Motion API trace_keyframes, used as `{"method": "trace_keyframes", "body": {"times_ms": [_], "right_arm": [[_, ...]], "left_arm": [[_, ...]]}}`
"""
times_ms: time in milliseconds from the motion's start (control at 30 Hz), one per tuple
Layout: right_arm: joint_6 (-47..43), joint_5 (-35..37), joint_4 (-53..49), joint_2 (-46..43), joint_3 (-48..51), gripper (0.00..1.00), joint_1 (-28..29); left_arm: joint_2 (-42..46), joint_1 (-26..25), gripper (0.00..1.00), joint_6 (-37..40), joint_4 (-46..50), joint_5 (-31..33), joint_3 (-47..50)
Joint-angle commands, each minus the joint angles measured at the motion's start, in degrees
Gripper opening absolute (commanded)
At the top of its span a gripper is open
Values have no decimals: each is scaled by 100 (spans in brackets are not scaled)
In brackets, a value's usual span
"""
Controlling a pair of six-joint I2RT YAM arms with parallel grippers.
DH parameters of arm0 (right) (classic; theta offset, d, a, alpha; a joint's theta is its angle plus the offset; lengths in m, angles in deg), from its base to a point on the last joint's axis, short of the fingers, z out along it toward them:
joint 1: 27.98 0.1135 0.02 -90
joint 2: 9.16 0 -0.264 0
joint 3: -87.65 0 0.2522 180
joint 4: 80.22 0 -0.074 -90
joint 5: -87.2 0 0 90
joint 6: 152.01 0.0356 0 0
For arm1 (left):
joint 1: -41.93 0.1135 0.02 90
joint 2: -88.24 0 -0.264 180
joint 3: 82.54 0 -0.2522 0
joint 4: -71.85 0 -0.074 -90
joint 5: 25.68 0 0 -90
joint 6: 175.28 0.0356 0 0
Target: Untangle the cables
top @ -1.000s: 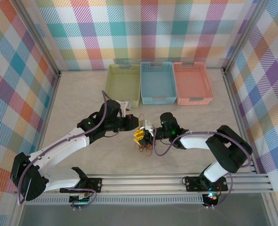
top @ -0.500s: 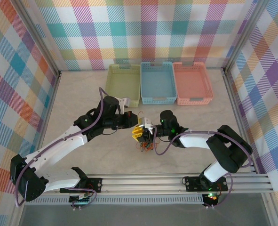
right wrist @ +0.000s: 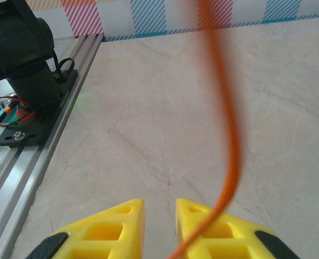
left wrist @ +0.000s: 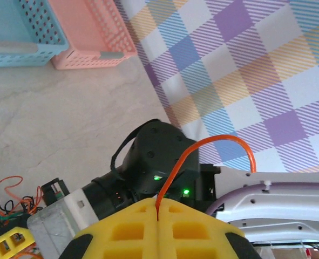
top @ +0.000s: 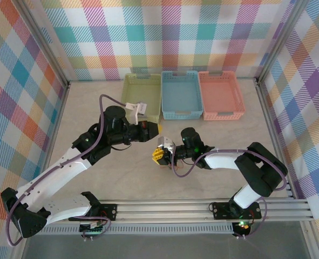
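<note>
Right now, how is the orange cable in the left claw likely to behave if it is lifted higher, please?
Probably floppy: the orange cable arcs loosely out of the shut left claw. Likely very light, since it is thread-thin. It may drag the tangle along, as more orange loops lie mixed with green and black ones there.

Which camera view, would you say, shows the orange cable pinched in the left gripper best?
The left wrist view: the orange cable rises sharp from the shut left gripper and arcs over. The right wrist view blurs it into a streak; from the top external view it is too thin to follow.
</note>
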Motion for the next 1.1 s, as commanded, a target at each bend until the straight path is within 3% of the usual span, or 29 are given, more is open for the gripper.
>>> {"method": "trace_keyframes", "body": {"times_ms": [0, 1067], "right_arm": [[-45, -52, -124, 37, -65, 23, 32], [-72, 326, -550, 129, -235, 17, 26]], "left_arm": [[111, -45, 0, 5, -133, -91, -205], [517, -39, 0, 696, 1430, 409, -1849]]}}
